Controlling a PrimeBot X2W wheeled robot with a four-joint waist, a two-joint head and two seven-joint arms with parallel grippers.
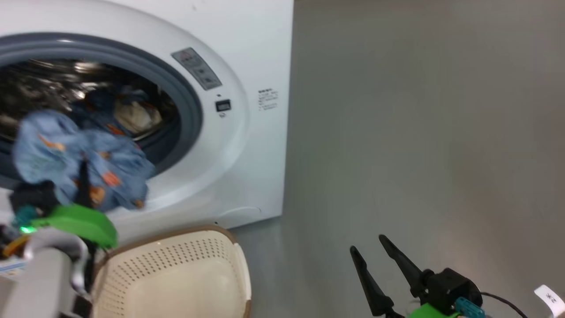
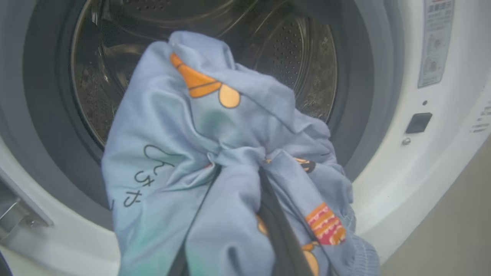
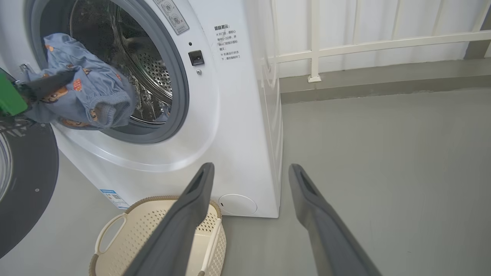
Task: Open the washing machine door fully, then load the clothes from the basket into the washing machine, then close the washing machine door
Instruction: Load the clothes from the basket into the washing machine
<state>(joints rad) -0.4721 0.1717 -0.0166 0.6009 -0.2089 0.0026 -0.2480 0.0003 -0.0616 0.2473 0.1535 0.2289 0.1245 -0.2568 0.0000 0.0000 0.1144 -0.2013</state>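
- Your washing machine (image 1: 247, 53) stands with the washing machine door (image 3: 23, 184) swung open beside it;
- the basket (image 1: 176, 260) sits on the floor just before it;
- the blue clothes (image 2: 215, 153) hang at the drum mouth, clamped in your left tool (image 2: 239, 180);
- your right tool (image 1: 367, 244) is spread apart, holding nothing.

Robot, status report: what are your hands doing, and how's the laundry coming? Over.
Left gripper shut on clothes at the drum mouth. Right gripper open, empty. Door open, basket looks empty. Nothing blocking the drum.
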